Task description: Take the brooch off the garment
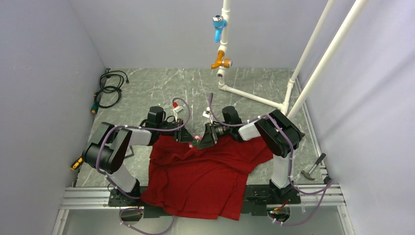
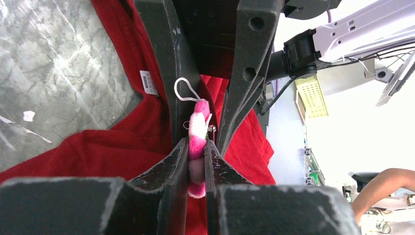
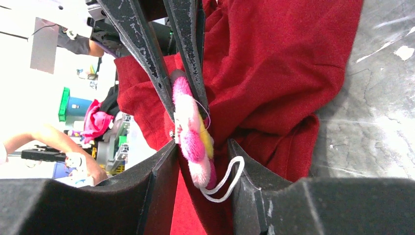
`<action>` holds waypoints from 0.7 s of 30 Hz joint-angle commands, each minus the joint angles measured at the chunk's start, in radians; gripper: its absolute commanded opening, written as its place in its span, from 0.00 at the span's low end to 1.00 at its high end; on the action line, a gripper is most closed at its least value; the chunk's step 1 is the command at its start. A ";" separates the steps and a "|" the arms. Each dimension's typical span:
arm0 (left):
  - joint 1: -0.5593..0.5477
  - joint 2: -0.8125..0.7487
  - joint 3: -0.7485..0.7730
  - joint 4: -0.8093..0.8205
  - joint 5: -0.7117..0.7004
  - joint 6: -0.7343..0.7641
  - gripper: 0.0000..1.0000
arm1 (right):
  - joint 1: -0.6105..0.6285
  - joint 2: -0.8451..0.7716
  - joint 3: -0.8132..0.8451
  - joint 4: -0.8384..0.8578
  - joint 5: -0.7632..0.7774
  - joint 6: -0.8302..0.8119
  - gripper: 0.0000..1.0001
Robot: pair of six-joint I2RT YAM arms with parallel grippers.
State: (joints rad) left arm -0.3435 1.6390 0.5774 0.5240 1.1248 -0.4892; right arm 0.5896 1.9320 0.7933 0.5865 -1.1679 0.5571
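Observation:
The garment point(image 1: 205, 181), a red T-shirt, lies spread on the marble table between the arm bases. Its collar is lifted where both grippers meet. The brooch point(image 1: 196, 138) is a fluffy pink and white piece with a white cord loop point(image 3: 226, 182). My left gripper point(image 2: 196, 143) is shut on the brooch point(image 2: 197, 128), next to the white collar label point(image 2: 148, 82). My right gripper point(image 3: 203, 145) is open, its jaws on either side of the brooch's point(image 3: 192, 138) loop end. Whether the pin is still in the cloth point(image 3: 274, 58) is hidden.
A white pipe frame point(image 1: 254, 96) with a blue valve point(image 1: 218, 25) and an orange valve point(image 1: 221, 62) stands at the back. A black cable coil point(image 1: 110, 88) lies back left, a hammer point(image 1: 313, 169) at the right edge, a yellow-handled tool point(image 1: 77, 163) at the left.

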 commanded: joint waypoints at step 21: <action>0.003 0.042 0.039 -0.031 0.040 0.047 0.00 | -0.015 -0.060 -0.044 0.230 -0.031 0.093 0.06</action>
State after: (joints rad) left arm -0.3389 1.6672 0.5953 0.5346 1.1599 -0.4980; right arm 0.5823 1.9316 0.7563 0.7624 -1.1790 0.6731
